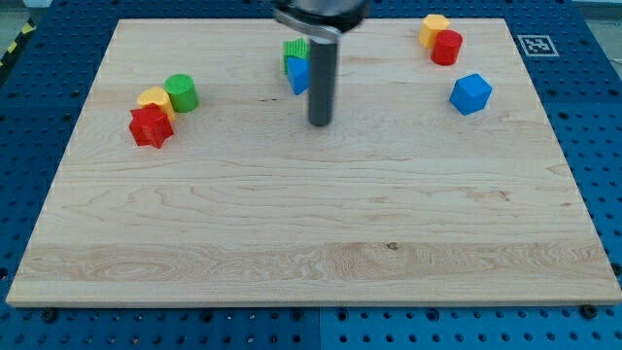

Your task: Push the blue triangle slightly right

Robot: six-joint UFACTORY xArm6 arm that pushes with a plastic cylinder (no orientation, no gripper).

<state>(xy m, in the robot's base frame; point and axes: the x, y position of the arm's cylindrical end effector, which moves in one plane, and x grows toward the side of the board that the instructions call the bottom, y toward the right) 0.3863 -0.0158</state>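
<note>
My tip sits at about five o'clock of the blue triangle, near it, not touching; no fingers here, just a bare rod. The triangle lies top centre, against the green block. Push not begun (my read). Count: two blue, two red, two yellow, two green.

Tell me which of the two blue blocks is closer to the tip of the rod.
The blue triangle, below the green block at the view's top, just up-left of my tip. The blue cube sits far right.
</note>
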